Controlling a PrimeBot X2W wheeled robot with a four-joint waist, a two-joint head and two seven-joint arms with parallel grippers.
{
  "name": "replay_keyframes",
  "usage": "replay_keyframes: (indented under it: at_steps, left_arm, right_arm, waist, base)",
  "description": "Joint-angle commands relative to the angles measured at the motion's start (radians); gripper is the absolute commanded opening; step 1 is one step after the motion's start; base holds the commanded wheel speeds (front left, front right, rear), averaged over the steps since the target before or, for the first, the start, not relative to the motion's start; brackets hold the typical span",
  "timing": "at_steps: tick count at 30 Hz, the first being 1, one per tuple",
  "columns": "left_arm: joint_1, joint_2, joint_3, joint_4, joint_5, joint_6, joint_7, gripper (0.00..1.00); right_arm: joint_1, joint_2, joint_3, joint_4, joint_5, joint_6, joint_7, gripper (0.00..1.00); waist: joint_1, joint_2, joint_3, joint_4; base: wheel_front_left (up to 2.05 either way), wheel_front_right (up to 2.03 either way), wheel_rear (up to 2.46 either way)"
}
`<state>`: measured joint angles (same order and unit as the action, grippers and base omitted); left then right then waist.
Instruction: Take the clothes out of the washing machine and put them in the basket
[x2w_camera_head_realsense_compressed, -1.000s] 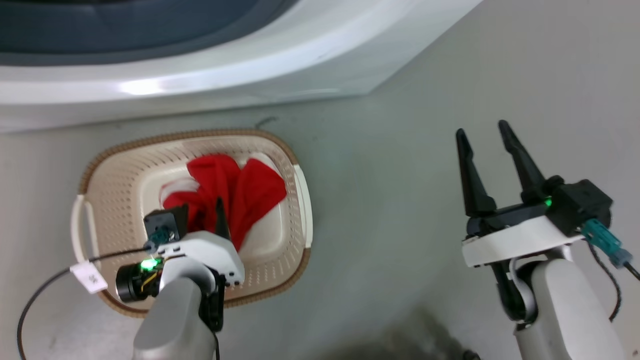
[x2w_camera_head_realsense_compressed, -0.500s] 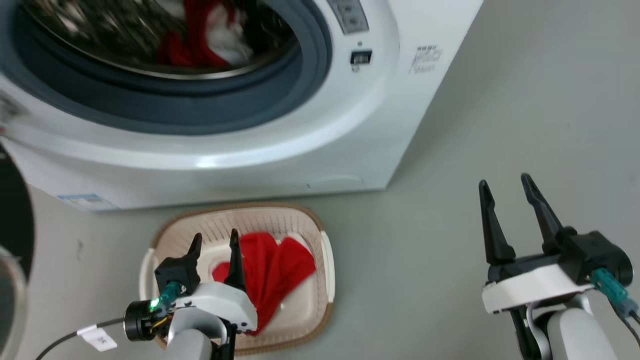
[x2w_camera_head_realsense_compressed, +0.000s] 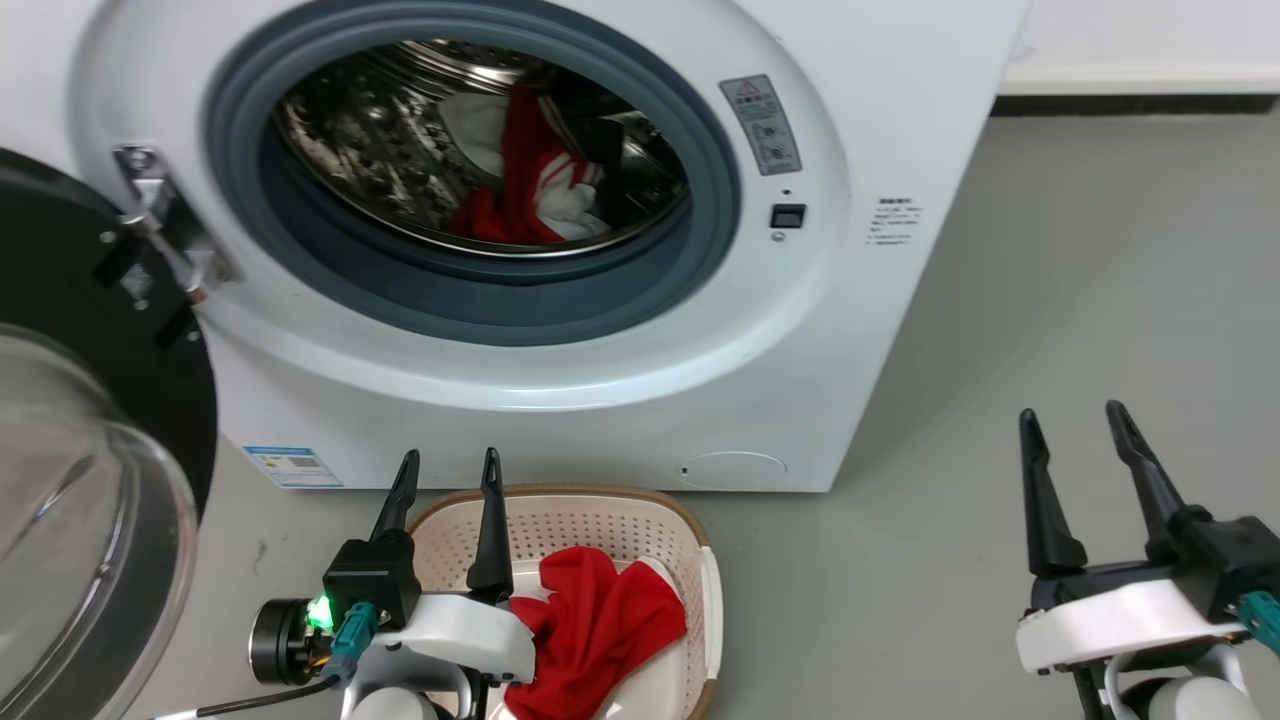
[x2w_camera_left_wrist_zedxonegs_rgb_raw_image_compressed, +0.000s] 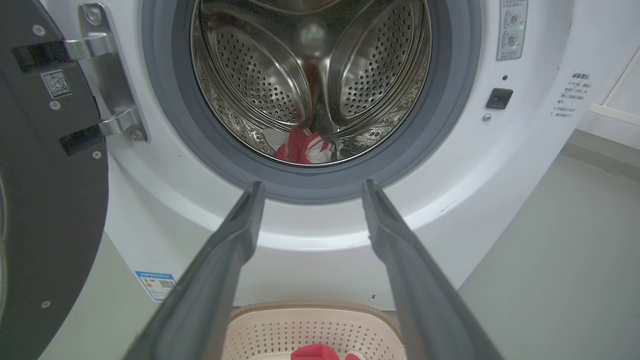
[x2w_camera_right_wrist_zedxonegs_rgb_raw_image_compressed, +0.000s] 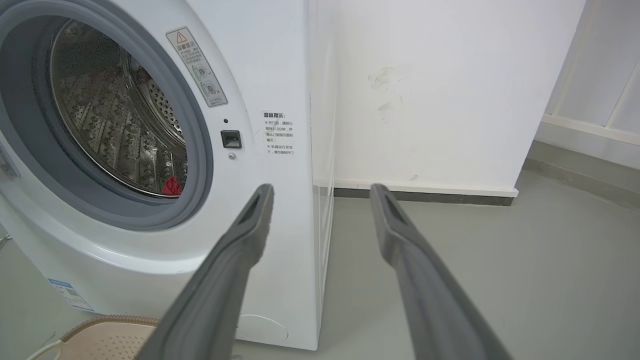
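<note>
Before the washing machine (x2w_camera_head_realsense_compressed: 560, 400), clothes (x2w_camera_head_realsense_compressed: 530, 190) lie in both drum and basket (x2w_camera_head_realsense_compressed: 560, 497).
Head view: drum upper centre, basket bottom centre; left gripper (x2w_camera_head_realsense_compressed: 450, 455) lower left, right gripper (x2w_camera_head_realsense_compressed: 1071, 412) lower right, both spread wide, empty. Wrist views: same wide gaps, machine ahead.

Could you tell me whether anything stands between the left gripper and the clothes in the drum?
Nothing visible does. The door stands swung aside to the left, the porthole is unblocked, and the left gripper, open, points straight at the red and white clothes lying low in the drum.
</note>
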<state>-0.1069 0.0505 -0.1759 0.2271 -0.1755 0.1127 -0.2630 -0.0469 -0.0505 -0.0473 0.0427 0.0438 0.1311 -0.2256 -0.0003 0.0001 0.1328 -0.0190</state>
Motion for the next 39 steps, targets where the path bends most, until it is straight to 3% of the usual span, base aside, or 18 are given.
replay_keyframes:
  at_steps: [1, 12, 22, 25, 26, 29, 39]
  left_arm:
    - [0.002, 0.0, -0.001, -0.009, 0.009, -0.005, -0.003, 1.0]
    - [-0.107, 0.0, -0.034, -0.007, 0.022, -0.03, -0.003, 1.0]
    - [-0.379, 0.0, -0.082, 0.119, -0.027, -0.035, -0.003, 1.0]
    - [-0.485, 0.0, -0.084, 0.185, -0.04, -0.038, -0.003, 1.0]
    - [-0.593, 0.0, -0.09, 0.278, -0.049, -0.043, -0.003, 1.0]
    - [-0.711, 0.0, -0.09, 0.403, -0.063, -0.058, -0.003, 1.0]
    - [-1.074, 0.043, -0.087, 0.783, -0.067, -0.084, 0.098, 1.0]
  right_arm:
    - [0.015, 0.001, -0.007, -0.013, -0.005, -0.001, 0.006, 1.0]
    - [0.052, 0.001, -0.027, -0.101, -0.005, -0.001, 0.053, 1.0]
    - [0.004, 0.001, -0.024, -0.209, -0.013, -0.001, 0.083, 1.0]
    - [-0.017, 0.001, -0.016, -0.248, -0.013, -0.001, 0.093, 1.0]
    - [-0.035, 0.001, -0.006, -0.279, -0.015, -0.001, 0.105, 1.0]
    - [-0.052, 0.001, 0.016, -0.301, -0.013, -0.001, 0.113, 1.0]
    - [-0.108, 0.001, 0.1, -0.285, 0.043, -0.001, 0.088, 1.0]
  waist:
    - [0.0003, -0.0001, -0.016, 0.02]
    - [0.0003, -0.0001, -0.003, 0.079]
    - [0.0003, -0.0001, 0.151, 0.105]
    - [0.0003, -0.0001, 0.213, 0.095]
    - [0.0003, -0.0001, 0.272, 0.081]
    - [0.0003, -0.0001, 0.33, 0.057]
    - [0.0003, -0.0001, 0.47, -0.046]
  base:
    - [0.0, 0.0, 0.0]
    - [0.0, 0.0, 0.0]
    - [0.0, 0.0, 0.0]
    - [0.0, 0.0, 0.0]
    - [0.0, 0.0, 0.0]
    - [0.0, 0.0, 0.0]
    - [0.0, 0.0, 0.0]
